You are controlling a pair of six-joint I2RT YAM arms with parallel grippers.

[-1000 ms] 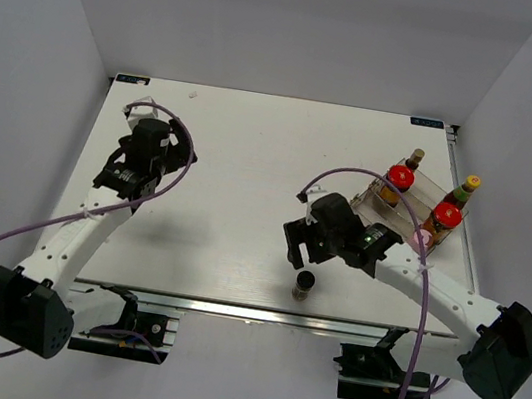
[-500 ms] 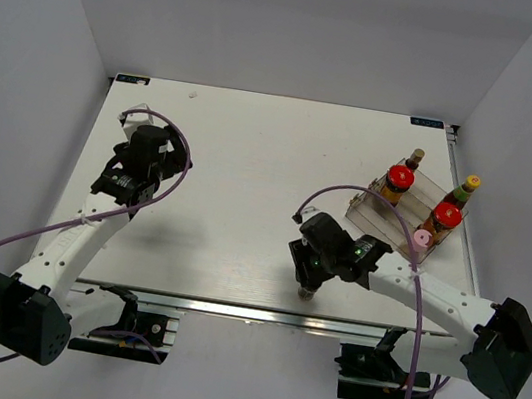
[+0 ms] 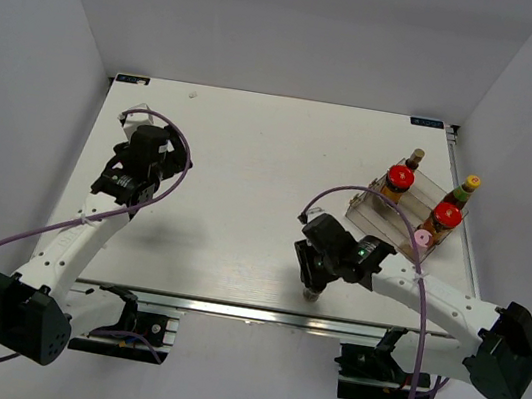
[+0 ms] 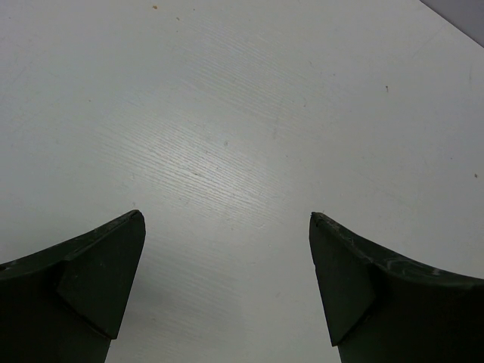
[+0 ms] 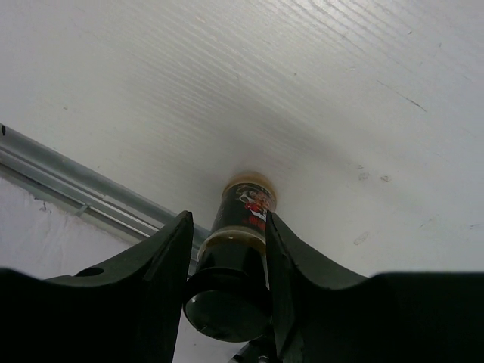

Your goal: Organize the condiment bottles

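Well, item in hand: grey-capped dark shaker [image 5: 243,227], upright on the table [image 3: 252,157], close to the near edge and well apart from the other bottles.

Right gripper [image 5: 227,223]: jaws drawn in narrow on the shaker's neck just under the cap, both fingers touching it.

Left gripper [image 4: 227,219]: jaws wide, holding nothing, over bare table at the far left.

Clear stepped rack [image 3: 373,213], far right: holds two red-lidded jars [image 3: 399,176], one yellow-capped bottle, one tan-capped bottle and a pink-capped shaker [image 3: 423,239].

Handling note, my judgement: the hold sits high, so lift straight up, keep the shaker plumb, carry it above the lids, and lower it onto a free step. Which step is free I can't tell.
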